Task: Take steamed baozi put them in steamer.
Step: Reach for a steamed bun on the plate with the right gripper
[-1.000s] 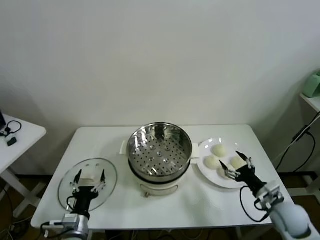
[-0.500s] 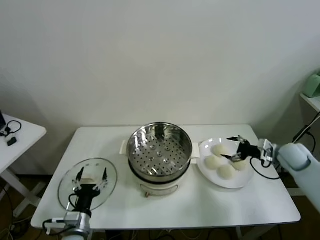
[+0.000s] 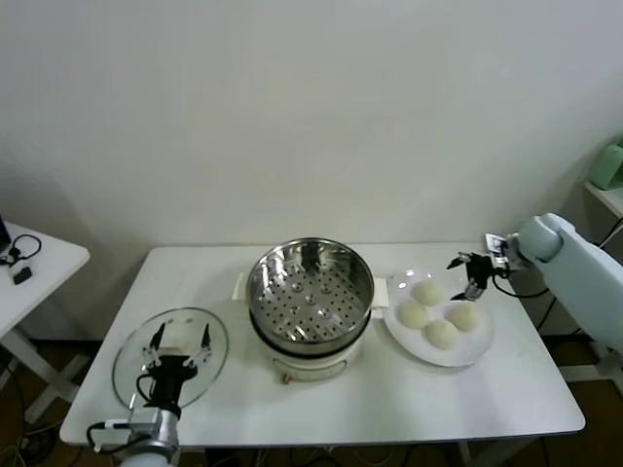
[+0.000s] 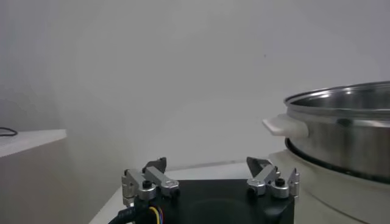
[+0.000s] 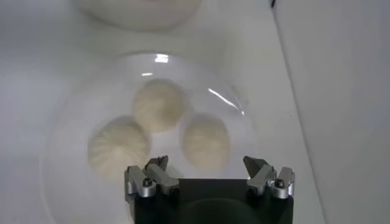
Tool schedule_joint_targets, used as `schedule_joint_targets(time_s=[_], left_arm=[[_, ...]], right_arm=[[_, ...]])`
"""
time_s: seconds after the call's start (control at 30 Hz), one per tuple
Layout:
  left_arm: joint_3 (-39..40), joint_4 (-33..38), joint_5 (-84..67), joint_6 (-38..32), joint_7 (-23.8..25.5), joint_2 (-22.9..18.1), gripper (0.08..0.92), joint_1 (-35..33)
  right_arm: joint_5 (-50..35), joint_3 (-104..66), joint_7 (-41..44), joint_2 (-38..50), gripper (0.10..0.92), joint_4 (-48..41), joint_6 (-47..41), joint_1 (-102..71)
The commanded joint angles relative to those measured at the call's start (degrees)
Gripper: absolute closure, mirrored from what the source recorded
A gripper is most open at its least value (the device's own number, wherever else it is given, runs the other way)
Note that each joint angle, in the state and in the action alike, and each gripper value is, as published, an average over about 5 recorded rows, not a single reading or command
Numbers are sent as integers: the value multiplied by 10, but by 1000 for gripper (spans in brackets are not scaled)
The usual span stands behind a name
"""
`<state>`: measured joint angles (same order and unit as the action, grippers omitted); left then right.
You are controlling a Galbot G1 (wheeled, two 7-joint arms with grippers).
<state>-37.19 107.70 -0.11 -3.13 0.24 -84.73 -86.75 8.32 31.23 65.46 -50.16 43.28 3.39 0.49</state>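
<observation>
Fingers on the right gripper (image 3: 465,275) are standing wide apart with nothing between them, hovering above the plate (image 3: 472,347) where four buns (image 3: 413,314) are sitting beside the steamer (image 3: 310,292). Left gripper (image 3: 176,345) is parked, spread open and empty, over the glass lid (image 3: 131,355). Right wrist view is showing three buns below the gripper (image 5: 207,173): probably light, soft, easily dented (best pinched gently across the rounded sides).

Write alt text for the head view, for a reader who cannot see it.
Four baozi lie on a white plate at the right of a white table, with the open right hand above the plate's far edge. The empty steamer stands mid-table; the open left hand is over a glass lid.
</observation>
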Motion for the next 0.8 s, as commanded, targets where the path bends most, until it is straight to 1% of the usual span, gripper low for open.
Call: schedule_joint_targets(time_s=[0.03, 0.43, 0.8], left_arm=[[0, 1, -4, 2, -2, 2, 177, 1], [-3, -3, -11, 4, -3, 4, 177, 2], [-3, -6, -11, 3, -3, 2, 177, 1]], right_arm=[[88, 45, 30, -83, 203, -97, 13, 53], [167, -36, -15, -130, 203, -143, 46, 5], [181, -59, -36, -150, 203, -164, 52, -3]])
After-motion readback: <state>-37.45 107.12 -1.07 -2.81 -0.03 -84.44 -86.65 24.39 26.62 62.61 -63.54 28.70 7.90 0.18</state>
